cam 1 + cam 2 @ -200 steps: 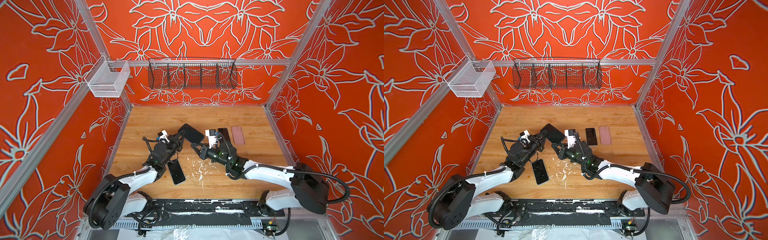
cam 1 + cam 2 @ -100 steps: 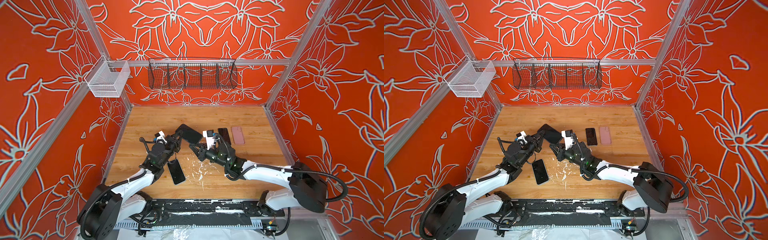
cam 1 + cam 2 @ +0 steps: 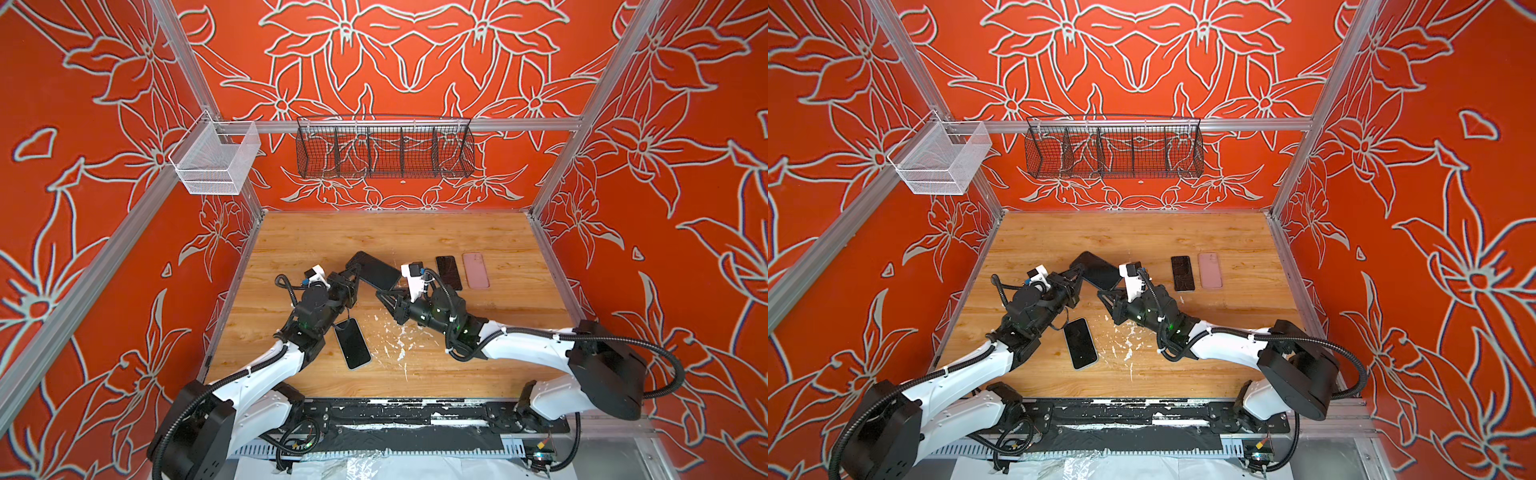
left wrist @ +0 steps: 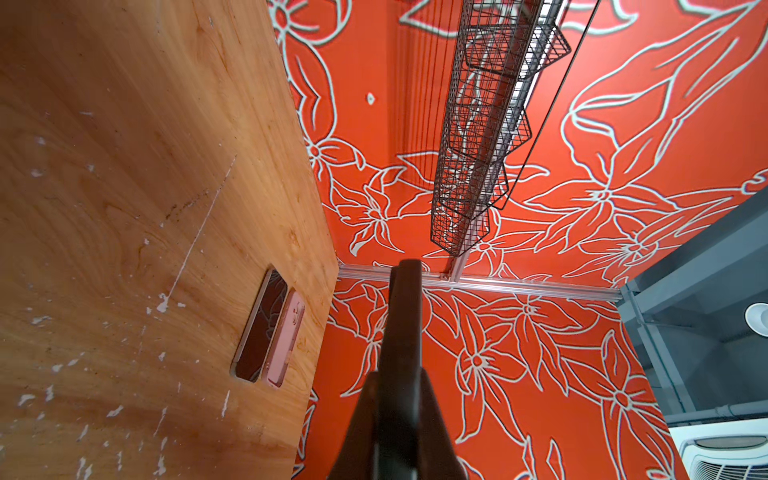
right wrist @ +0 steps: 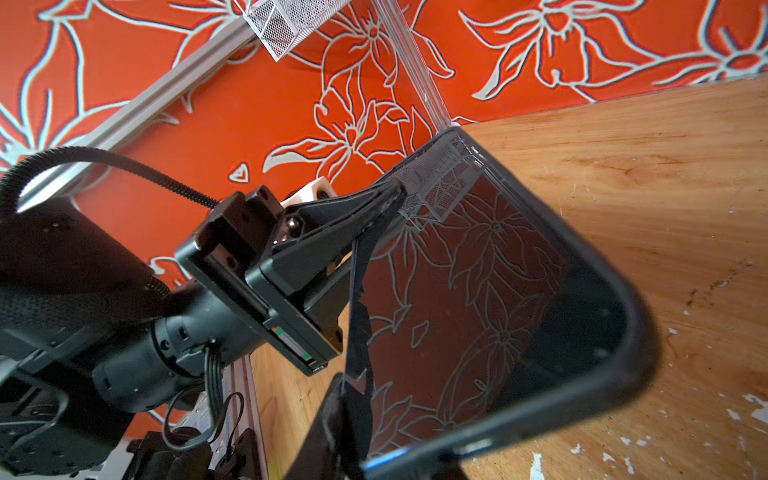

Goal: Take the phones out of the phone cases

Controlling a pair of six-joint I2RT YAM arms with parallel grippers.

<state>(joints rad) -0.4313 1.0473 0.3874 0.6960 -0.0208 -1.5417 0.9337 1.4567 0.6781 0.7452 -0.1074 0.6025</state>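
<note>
Hanging tilted above the middle of the wooden table (image 3: 415, 237): one phone case (image 3: 374, 271), black, with the phone (image 5: 469, 291) seemingly seated inside.

Left pincer (image 3: 355, 272): clenched on the case's rim near a corner, carrying the whole item clear of the table.

Case: raised dark rim, probably rubbery and pliable; best peeled back at a corner.

Phone: glossy, mirror-like face; likely stiff, light, slippery, and breakable if dropped. Best taken across its bare edges once a corner is free.

Right pincer (image 3: 384, 297): just beside the case's lower edge. Gripping or let go, I cannot tell.

Further right, flat on the table: dark phone (image 3: 449, 272) and pink case (image 3: 476, 270), side by side.
</note>
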